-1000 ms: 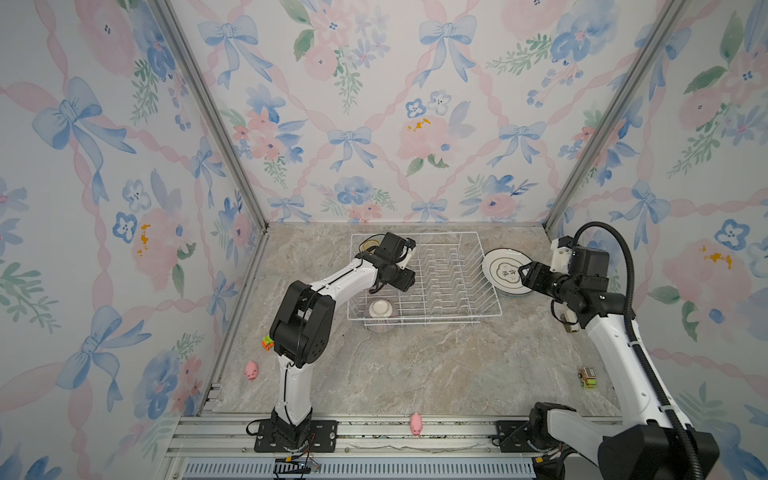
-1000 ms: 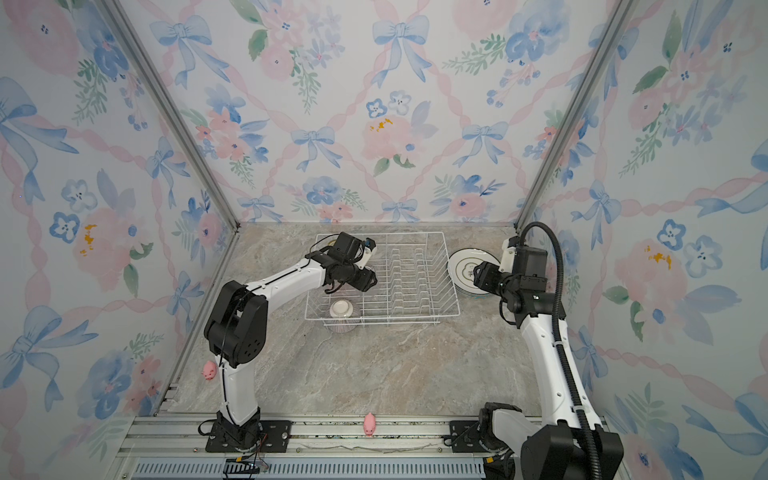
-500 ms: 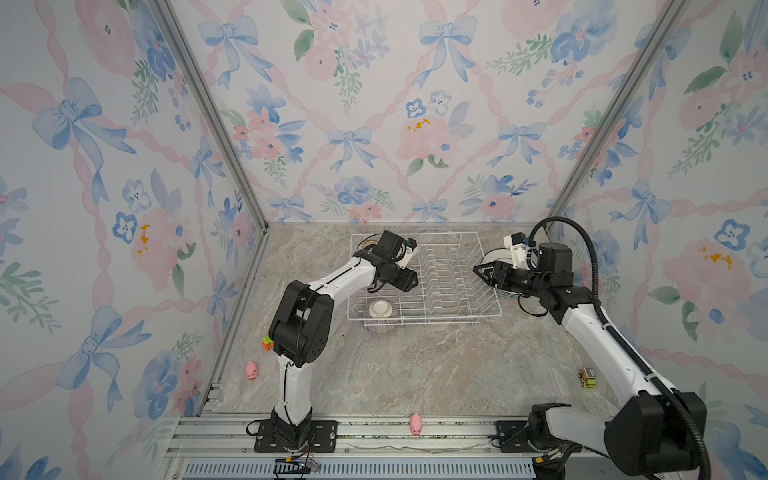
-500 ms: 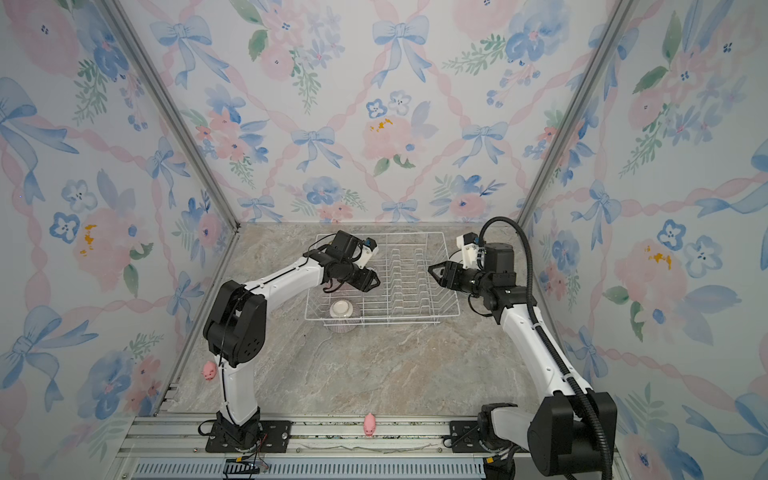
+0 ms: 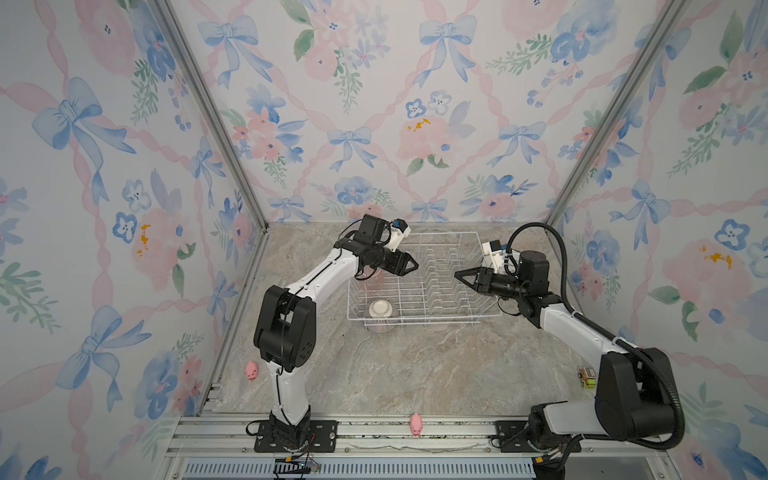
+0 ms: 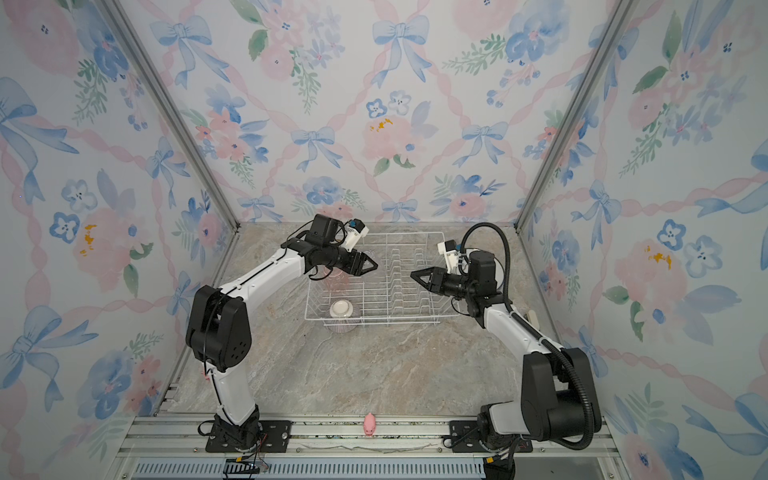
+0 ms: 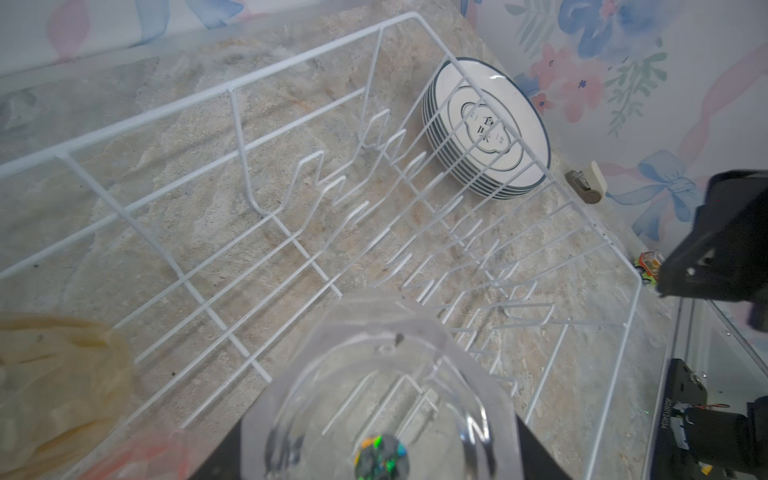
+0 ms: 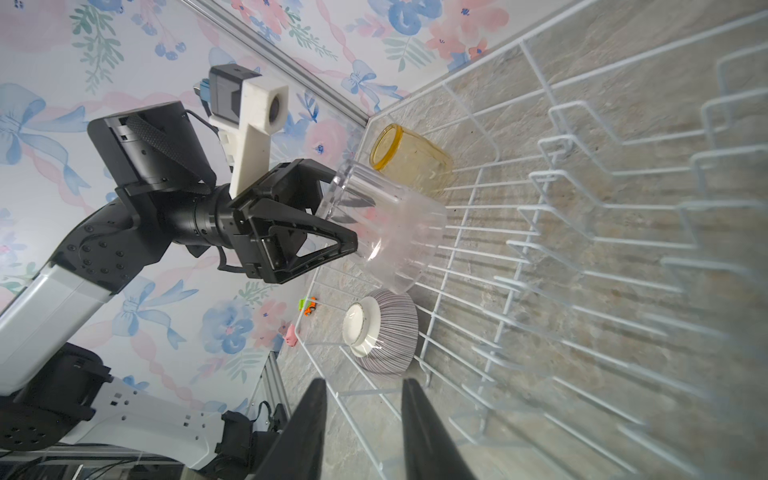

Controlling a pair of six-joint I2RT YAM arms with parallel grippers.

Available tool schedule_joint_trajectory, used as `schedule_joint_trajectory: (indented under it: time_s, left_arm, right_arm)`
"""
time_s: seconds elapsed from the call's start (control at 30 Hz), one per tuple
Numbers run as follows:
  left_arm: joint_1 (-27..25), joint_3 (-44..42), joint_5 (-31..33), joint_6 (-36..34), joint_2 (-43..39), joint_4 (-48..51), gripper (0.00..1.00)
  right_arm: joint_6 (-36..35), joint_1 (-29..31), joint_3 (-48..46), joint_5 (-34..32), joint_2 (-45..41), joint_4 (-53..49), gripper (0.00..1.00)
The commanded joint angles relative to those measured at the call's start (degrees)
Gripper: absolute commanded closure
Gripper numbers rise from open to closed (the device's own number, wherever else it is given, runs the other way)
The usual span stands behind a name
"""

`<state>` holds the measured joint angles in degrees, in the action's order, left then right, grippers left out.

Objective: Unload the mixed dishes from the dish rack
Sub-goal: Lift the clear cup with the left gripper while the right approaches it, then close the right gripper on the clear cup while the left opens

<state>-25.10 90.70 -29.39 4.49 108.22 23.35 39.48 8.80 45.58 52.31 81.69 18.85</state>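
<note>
Floral wallpaper with blue bows and pink blooms closes in the cell on three sides. Nearest, a small pink pig toy [image 5: 416,424] lies on the aluminium front rail, and beyond it spreads the beige marbled tabletop [image 5: 415,365]. Farther back sits the large white wire dish rack [image 5: 432,286]. In its near left corner a purplish striped ribbed bowl [image 5: 381,309] rests upside down.

Over the rack's right side hangs the right claw [image 5: 459,274]. In the right wrist view its black fingers stand a little apart with nothing between them. Opposite, over the rack's left part, the left claw [image 5: 409,263] pinches a clear glass tumbler [image 8: 390,224], tipped sideways above the wires. Under that arm a pink glass tumbler [image 5: 375,279] shows at the rack's left edge.

A yellow glass tumbler [image 8: 409,160] sits by the far left corner; whether it is inside the rack cannot be told. Past the rack's right wall, a stack of round white dark-rimmed plates with lettering [image 7: 486,129] lies flat on the tabletop.
</note>
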Motion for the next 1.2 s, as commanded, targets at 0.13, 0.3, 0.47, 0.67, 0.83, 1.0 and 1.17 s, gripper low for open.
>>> schedule_joint_trajectory:
  time_s: [0.13,0.3,0.47,0.67,0.83,1.0,1.17]
  left_arm:
    - [0.52,2.23,-10.70,3.25,-3.71,-5.37,0.57]
    - [0.88,2.16,-14.18,5.71,-4.53,-9.18,0.57]
    - [1.36,1.58,-16.94,8.51,-4.84,-13.65,0.57]
    - [1.45,1.16,-19.21,11.25,-4.05,-17.76,0.57]
    - [1.46,0.38,-20.57,13.05,-3.45,-20.41,0.57]
    - [1.28,-1.50,-21.98,15.81,-3.43,-25.01,0.58]
    - [1.15,-2.39,-22.38,16.84,-2.92,-26.52,0.59]
  right_arm:
    - [17.34,3.25,-1.81,4.88,6.95,29.07,0.63]
    - [28.79,3.84,-2.13,5.79,12.79,46.30,0.60]
    - [37.42,3.72,-2.08,5.35,18.64,59.41,0.60]
    - [38.37,4.79,-1.75,5.00,19.57,61.72,0.61]
    - [38.57,5.48,-0.49,4.61,18.24,61.74,0.63]
    - [38.37,6.22,1.26,3.75,17.85,61.74,0.64]
    - [38.47,7.10,3.62,3.42,16.45,61.77,0.65]
